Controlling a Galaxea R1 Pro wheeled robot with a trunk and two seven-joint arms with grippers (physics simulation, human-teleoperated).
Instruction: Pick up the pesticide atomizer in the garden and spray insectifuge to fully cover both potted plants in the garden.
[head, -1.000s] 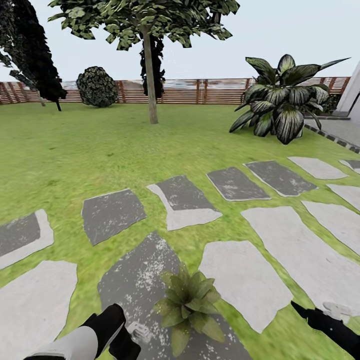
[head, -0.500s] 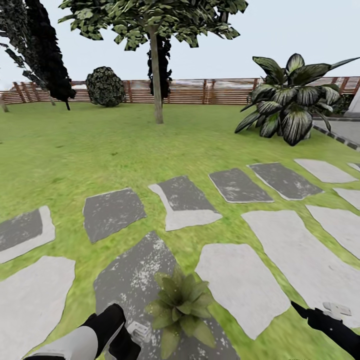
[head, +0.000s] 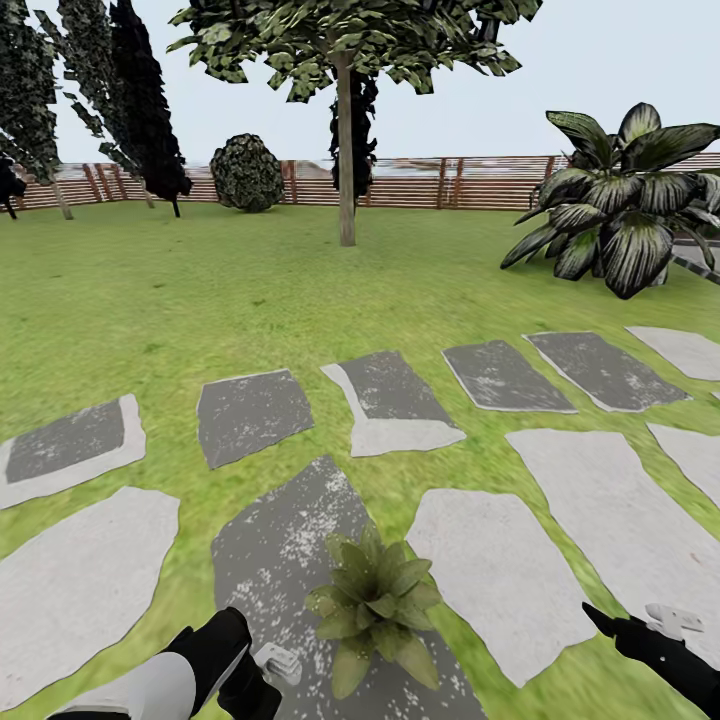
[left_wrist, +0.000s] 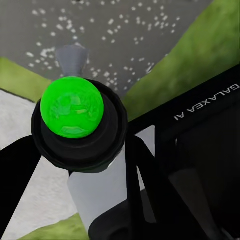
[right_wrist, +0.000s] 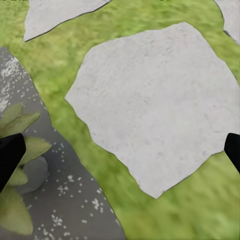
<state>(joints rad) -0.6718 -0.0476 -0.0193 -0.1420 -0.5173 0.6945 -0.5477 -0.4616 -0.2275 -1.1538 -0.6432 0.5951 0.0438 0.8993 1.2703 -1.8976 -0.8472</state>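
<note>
Quick update: the whole head view has slid sideways over the last second. The thin-trunked leafy tree (head: 346, 150) and the round dark bush (head: 247, 173) by the brown slatted wooden fence (head: 450, 182) now sit further right than before. That's the camera swinging left, not the garden moving. The arms sit in the same spots in the picture, so nothing has happened with them.

The small potted plant with pointed green leaves (head: 372, 605) is at 6 o'clock in the head view, standing on the dark speckled stepping slab (head: 285, 540). The left gripper (head: 250, 672) is just beside it at 7 o'clock. Its black fingers look clamped on the whitish-grey pesticide atomizer (head: 278, 661). In the left wrist view the bottle (left_wrist: 97, 190) is right between them, aimed over that slab.

The right gripper (head: 640, 628) is down at 5 o'clock. In its wrist view the two fingertips are spread wide with nothing between them but pale grey slab (right_wrist: 150, 100).

My read: the pick-up is done and the robot is still lining itself up. I see no spray on this plant yet. The big striped broad-leaved shrub (head: 620, 215) at 2 o'clock isn't a target.
</note>
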